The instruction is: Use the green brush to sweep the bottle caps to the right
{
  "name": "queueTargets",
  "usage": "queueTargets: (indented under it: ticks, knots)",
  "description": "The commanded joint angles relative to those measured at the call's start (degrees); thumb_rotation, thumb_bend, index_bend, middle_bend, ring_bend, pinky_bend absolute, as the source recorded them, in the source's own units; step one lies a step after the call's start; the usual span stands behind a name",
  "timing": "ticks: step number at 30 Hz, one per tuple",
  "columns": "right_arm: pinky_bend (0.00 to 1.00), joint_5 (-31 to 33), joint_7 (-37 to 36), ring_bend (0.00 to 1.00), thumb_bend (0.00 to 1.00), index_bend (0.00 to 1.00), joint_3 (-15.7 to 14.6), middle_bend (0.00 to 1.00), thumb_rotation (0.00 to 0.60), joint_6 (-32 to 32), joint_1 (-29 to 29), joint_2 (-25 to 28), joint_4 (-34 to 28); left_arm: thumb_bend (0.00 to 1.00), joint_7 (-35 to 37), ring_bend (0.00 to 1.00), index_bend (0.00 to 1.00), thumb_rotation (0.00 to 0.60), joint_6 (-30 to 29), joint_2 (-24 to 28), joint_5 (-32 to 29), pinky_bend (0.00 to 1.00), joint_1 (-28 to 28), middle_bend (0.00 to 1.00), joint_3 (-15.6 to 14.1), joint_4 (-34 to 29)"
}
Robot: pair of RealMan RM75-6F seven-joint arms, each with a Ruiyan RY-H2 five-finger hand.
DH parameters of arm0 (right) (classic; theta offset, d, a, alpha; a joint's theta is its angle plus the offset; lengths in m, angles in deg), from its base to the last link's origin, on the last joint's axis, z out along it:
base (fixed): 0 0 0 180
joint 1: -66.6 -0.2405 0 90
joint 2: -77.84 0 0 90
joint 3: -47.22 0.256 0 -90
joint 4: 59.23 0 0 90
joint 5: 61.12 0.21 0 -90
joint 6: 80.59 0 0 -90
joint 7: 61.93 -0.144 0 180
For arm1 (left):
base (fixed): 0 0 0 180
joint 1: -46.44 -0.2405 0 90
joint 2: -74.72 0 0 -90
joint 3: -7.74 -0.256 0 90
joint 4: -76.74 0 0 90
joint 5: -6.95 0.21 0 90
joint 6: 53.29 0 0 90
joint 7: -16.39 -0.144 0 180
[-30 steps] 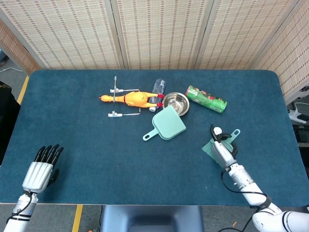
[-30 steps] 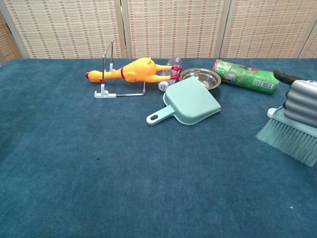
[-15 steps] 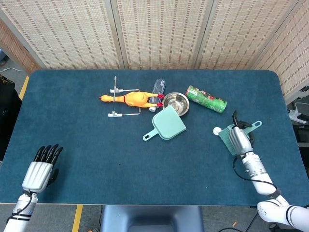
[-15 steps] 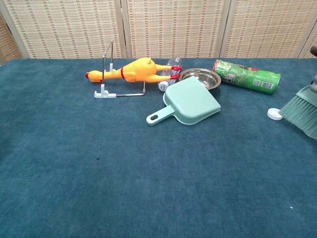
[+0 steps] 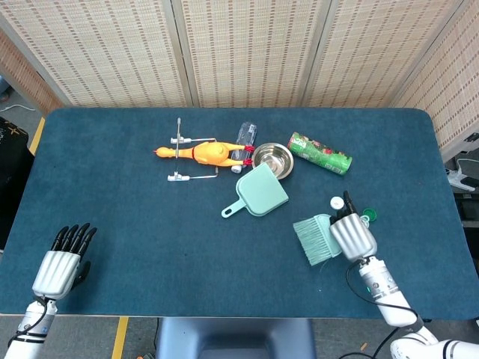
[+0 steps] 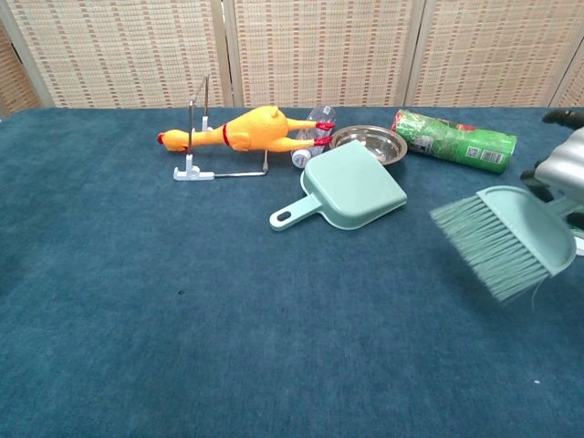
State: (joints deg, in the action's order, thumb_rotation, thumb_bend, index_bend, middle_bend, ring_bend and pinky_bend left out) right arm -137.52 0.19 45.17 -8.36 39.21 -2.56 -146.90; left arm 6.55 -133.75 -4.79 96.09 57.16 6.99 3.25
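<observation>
My right hand (image 5: 352, 234) (image 6: 564, 169) grips the green brush (image 5: 316, 238) (image 6: 504, 239), whose bristles point left and hang above the cloth. A white bottle cap (image 5: 337, 202) lies just behind the hand in the head view; the chest view does not show it. Another small white cap (image 5: 236, 168) (image 6: 298, 158) sits by the clear bottle near the chicken's feet. My left hand (image 5: 61, 264) rests at the front left edge with its fingers straight and nothing in it; only the head view shows it.
A mint dustpan (image 5: 258, 192) (image 6: 349, 190) lies mid-table. Behind it are a steel bowl (image 5: 272, 158) (image 6: 369, 141), a rubber chicken (image 5: 206, 152) (image 6: 248, 129) on a wire rack, a clear bottle (image 5: 245, 137) and a green can (image 5: 320, 153) (image 6: 456, 140) on its side.
My right hand swung the brush out to the right past the white cap, then back left, so the bristles now point left and sit lifted off the cloth.
</observation>
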Motion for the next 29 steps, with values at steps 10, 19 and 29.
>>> queueTargets:
  ticks: [10, 19, 29]
  knots:
    - [0.06, 4.53, -9.72, 0.15, 0.21, 0.00, -1.76, 0.05, 0.600, -5.46, 3.72, -5.23, 3.30, 0.48, 0.75, 0.00, 0.00, 0.600, 0.15, 0.41, -0.27, 0.08, 0.05, 0.00, 0.18, -0.20]
    - [0.00, -0.20, -20.25, 0.00, 0.14, 0.00, 0.78, 0.00, 0.600, 9.42, 10.63, -0.40, -3.27, 0.47, 4.10, 0.00, 0.00, 0.600, -5.17, 0.35, 3.42, 0.07, -0.45, 0.00, 0.29, 1.01]
    - [0.00, -2.23, -33.93, 0.00, 0.14, 0.00, 2.65, 0.00, 0.600, 13.83, 15.02, 0.97, 1.15, 0.45, 7.73, 0.00, 0.00, 0.600, -14.77, -1.83, 7.21, 0.04, -1.59, 0.00, 1.94, 6.99]
